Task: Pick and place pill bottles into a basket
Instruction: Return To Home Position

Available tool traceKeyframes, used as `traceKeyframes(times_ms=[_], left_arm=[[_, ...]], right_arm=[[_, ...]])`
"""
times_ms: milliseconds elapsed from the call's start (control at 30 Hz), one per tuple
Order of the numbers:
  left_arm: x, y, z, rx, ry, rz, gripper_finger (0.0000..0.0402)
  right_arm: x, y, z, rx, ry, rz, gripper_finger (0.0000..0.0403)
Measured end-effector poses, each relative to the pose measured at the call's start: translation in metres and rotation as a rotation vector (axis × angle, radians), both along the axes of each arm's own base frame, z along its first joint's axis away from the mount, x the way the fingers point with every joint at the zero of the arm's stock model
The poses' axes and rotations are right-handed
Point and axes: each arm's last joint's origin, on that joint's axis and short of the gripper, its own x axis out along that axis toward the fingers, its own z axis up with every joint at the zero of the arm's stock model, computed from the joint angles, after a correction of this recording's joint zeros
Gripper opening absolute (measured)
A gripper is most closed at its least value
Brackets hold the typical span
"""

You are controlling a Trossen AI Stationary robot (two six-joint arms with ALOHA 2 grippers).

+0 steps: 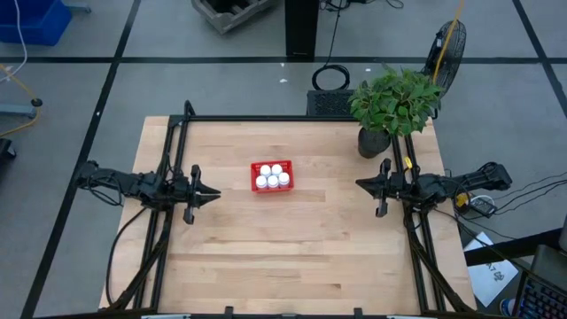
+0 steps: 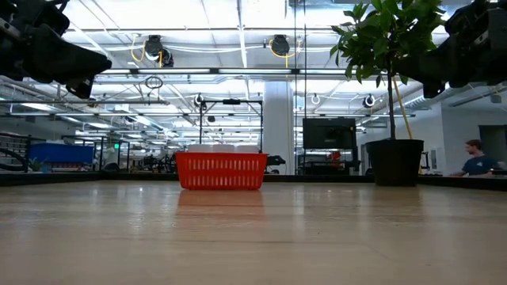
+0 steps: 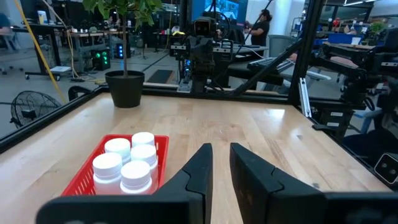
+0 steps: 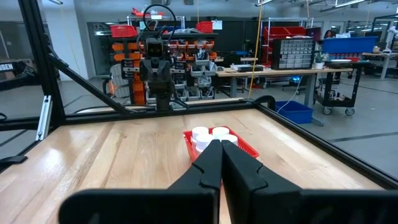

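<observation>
The red mesh basket (image 1: 271, 163) stands on the table a little left of its middle, toward the far side. Several white pill bottles (image 1: 272, 176) stand upright inside it, caps up. The basket also shows in the low view (image 2: 221, 171), the left wrist view (image 3: 163, 147) and the right wrist view (image 4: 246, 148). My left gripper (image 1: 216, 191) hovers left of the basket, pointing toward it, its fingers (image 3: 202, 167) a narrow gap apart and empty. My right gripper (image 1: 359, 184) hovers well to the right of the basket, shut and empty (image 4: 221, 144).
A dark pot (image 1: 373, 142) with a leafy green plant stands at the table's far right, near my right arm. Black frame rails (image 1: 266, 119) run along the table's far, left and right edges. Bare wood lies between the basket and the near edge.
</observation>
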Motion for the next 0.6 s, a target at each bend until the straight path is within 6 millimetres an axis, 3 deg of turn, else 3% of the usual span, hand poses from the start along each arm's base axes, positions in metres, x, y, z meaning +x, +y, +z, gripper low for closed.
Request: traceKeyframes(times_ms=[600], left_arm=[[0.0000, 0.0000, 0.0000, 0.000, 0.000, 0.000, 0.0041]], right_arm=[[0.0000, 0.0000, 0.0000, 0.000, 0.000, 0.000, 0.0000]])
